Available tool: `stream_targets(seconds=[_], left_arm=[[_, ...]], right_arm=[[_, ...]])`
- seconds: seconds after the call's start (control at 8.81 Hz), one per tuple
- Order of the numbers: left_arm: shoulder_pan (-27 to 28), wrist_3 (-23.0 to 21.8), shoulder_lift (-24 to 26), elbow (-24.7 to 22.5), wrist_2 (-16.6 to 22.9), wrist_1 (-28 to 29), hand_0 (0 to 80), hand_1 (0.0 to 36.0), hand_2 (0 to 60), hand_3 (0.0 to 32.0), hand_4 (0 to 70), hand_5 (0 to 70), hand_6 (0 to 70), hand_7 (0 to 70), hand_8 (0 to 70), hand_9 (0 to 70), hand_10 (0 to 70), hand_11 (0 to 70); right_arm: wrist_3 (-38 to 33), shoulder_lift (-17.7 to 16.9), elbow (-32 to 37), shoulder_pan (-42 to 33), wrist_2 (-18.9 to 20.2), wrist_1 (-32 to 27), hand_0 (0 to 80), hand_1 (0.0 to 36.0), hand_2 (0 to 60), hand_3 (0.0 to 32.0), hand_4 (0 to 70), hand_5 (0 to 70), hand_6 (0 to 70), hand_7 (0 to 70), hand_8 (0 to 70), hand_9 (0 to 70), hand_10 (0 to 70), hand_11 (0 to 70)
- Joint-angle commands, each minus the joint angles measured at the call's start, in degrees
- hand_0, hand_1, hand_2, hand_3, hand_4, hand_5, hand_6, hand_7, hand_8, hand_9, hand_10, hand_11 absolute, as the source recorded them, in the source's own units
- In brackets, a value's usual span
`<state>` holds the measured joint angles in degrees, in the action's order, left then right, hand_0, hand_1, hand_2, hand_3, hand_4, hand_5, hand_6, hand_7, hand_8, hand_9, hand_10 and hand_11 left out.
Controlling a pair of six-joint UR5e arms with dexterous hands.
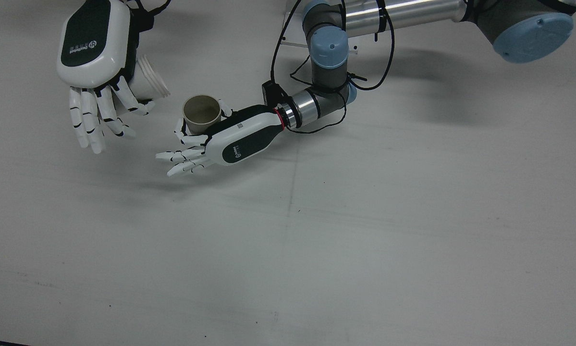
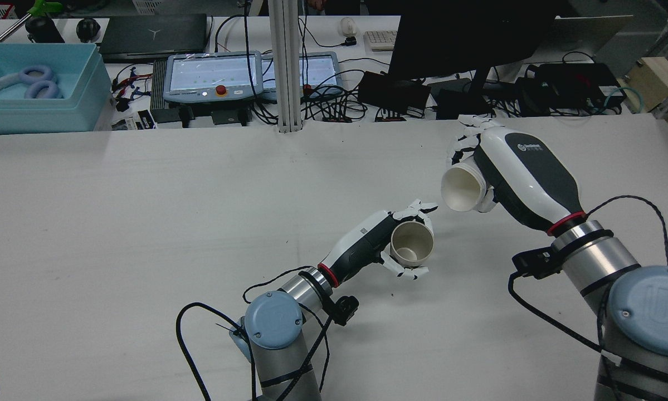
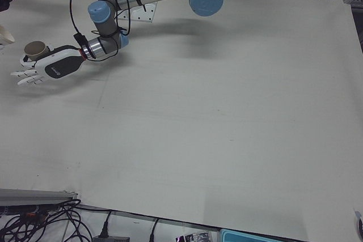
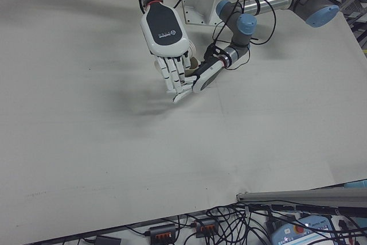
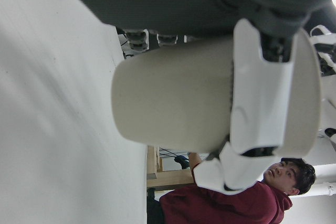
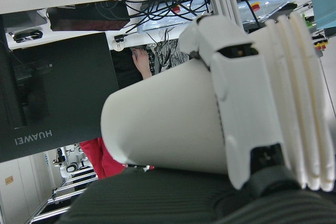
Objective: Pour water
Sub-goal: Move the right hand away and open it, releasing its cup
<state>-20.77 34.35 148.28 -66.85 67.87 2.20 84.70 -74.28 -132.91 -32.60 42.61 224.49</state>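
- Your right hand (image 2: 520,172) has a white paper cup (image 2: 463,189) clamped against its palm, thumb over the wall, and it's up off the counter (image 2: 144,223).
- That white cup is tipped well over on its side; in the rear view its mouth faces the camera and leans toward the other cup.
- From the front view the white cup (image 1: 148,81) peeks out under the right hand (image 1: 95,53), ribbed rim pointing toward the middle of the counter, the other fingers (image 1: 88,120) hanging loose and spread below it.
- Your left hand (image 2: 375,242) holds a beige cup (image 2: 411,245) low over the counter, thumb and one finger wrapped around its wall, the rest stretched out straight.
- Beige cup (image 1: 202,113) stands close to upright in the front view, mouth open to the ceiling; whether its base touches the counter, you can't tell from here.
- The two cups are near each other but apart, white one higher and to the right-hand side of the beige one.
- Inside of the beige cup looks plain and pale; I can't make out any water in either cup.
- Left hand camera: cup wall fills the picture, a finger (image 5: 262,103) pressed across it, and a person in a dark red top (image 5: 226,203) beyond the counter edge.
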Motion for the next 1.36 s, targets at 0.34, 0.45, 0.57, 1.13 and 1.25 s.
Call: stream_targets(seconds=[0.34,0.45,0.57,1.13,1.25], left_arm=[[-7.16,-6.19,-1.84,-7.76,5.33,-9.31,64.2,36.0,60.0,0.0,35.4,70.0,9.9,12.5,2.0,2.2,1.6,5.8],[-9.35,-9.18,-4.47,-8.11,5.42,-9.23,64.0,36.0,60.0,0.0,35.0,70.0,9.6,12.1,1.9,2.1,1.8,6.1],[-11.55,-10.69,-6.49,-8.55,5.51,-9.23,63.4,36.0,60.0,0.0,34.7,70.0,9.4,12.0,1.8,2.1,1.9,6.1],[-28.50,-12.55,-18.96,-8.21,13.24,0.50,62.3,36.0,60.0,0.0,34.9,70.0,9.6,12.1,1.9,2.3,2.5,7.0],[-31.40,-12.99,-22.30,-8.03,13.77,3.22,62.6,36.0,60.0,0.0,35.2,70.0,9.6,12.1,2.0,2.4,2.8,7.4]], right_arm=[[-34.26,-10.24,-6.22,-17.99,15.19,-0.37,80.0,35.5,37.3,0.0,70.0,39.8,42.3,34.4,17.1,17.3,11.6,19.3],[-39.91,-13.49,-6.22,-20.63,15.39,-0.54,80.0,31.8,33.6,0.0,69.5,36.5,42.8,33.8,18.1,18.2,12.2,20.0],[-41.27,-14.83,-6.22,-23.53,17.40,-0.80,70.6,27.6,28.8,0.0,61.4,32.5,41.3,31.8,18.5,19.2,12.9,20.8],[-43.56,-19.21,4.12,-34.80,32.86,-19.21,56.2,17.7,15.0,0.0,39.0,24.1,39.1,28.3,25.1,30.0,15.6,24.1],[-44.00,-21.93,8.41,-36.64,35.67,-28.23,56.2,17.3,13.4,0.0,38.3,23.6,38.9,28.3,25.3,30.3,15.3,23.6]])
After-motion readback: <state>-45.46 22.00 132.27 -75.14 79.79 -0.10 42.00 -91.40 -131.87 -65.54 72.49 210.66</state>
